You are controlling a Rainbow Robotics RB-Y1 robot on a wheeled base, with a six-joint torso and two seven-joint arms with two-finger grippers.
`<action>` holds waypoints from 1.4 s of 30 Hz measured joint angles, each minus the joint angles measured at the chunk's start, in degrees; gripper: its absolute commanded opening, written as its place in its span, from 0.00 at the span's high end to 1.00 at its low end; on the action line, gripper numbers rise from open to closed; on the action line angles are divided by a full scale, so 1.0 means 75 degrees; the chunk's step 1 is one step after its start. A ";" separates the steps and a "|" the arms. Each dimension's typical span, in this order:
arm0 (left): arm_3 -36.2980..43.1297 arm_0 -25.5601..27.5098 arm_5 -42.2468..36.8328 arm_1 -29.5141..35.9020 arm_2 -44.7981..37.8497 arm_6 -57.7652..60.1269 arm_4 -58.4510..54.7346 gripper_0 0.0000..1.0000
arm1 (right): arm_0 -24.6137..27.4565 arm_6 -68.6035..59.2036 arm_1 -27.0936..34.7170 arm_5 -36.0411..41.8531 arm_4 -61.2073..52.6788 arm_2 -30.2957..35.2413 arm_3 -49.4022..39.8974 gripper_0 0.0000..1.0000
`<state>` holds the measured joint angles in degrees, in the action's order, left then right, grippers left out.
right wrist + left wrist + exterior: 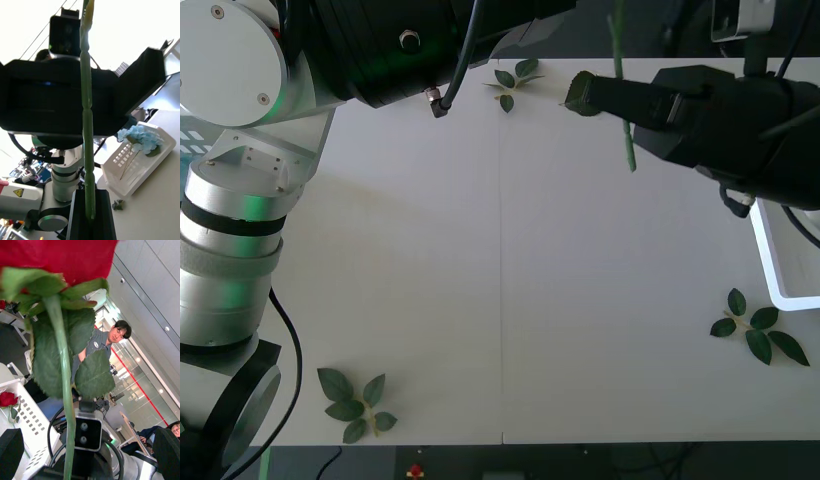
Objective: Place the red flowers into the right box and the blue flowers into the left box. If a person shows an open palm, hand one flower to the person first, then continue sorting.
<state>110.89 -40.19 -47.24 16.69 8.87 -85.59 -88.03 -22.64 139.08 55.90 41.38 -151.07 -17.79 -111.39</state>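
A red flower (56, 258) is held up in the air between my two arms. Its thin green stem (87, 123) runs into my right gripper (89, 215), which is shut on the lower stem. In the front view this stem (623, 120) crosses the right gripper (627, 100) at the table's far right. The rose head and leaves sit close before my left gripper (89, 435), whose black fingers (10, 450) stand wide apart on either side of the stem without touching it. A blue flower (141, 138) lies in the left box (127, 180). Another red flower (7, 399) lies in the right box (35, 423).
Loose green leaf sprigs lie at the far middle (511, 80), the near left (356, 404) and the near right (757, 329) of the white table. The right box's rim (772, 265) shows at the right edge. My left arm (240, 150) rises along the left side.
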 measured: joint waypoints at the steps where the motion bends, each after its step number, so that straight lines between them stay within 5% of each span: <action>1: 0.0000 0.0000 0.0000 0.0000 0.0000 0.0000 0.0000 0.00 | 0.0025 -0.0031 0.0073 -0.0016 0.0000 0.0054 0.0000 1.00; 11: -0.0010 0.0033 0.0025 0.0118 0.0056 0.0000 -0.0003 0.00 | 0.1424 -0.1084 0.1413 -0.0003 0.0928 0.1729 0.0008 1.00; 16: 0.0251 0.0133 0.0030 0.0716 0.0000 0.0000 -0.0057 0.00 | 0.2175 -0.2494 0.1745 0.1006 0.2382 0.3082 0.0446 1.00; 22: 0.0444 0.0210 -0.3393 0.1434 -0.1601 0.0000 -0.0120 0.00 | 0.2275 -0.3473 0.1787 0.2539 0.4585 0.4198 0.1475 1.00; 26: 0.0490 0.0487 -0.4281 0.2017 -0.2573 -0.0001 -0.0860 0.00 | 0.2275 -0.4267 0.1803 0.3341 0.6153 0.4633 0.1924 1.00; 32: 0.0822 0.1464 -0.3498 0.3931 -0.2238 -0.0342 -0.1890 0.00 | 0.2276 -0.4866 0.1809 0.4052 0.8266 0.4816 0.2349 1.00; 42: 0.1390 0.2819 -0.0588 0.6561 -0.0329 -0.3626 -0.2577 0.00 | 0.2278 -0.5468 0.1810 0.3777 1.0572 0.4472 0.3075 1.00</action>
<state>121.31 -19.05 -51.66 65.90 6.40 -112.79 -107.36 -5.55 98.07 69.47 69.71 -71.78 15.76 -88.33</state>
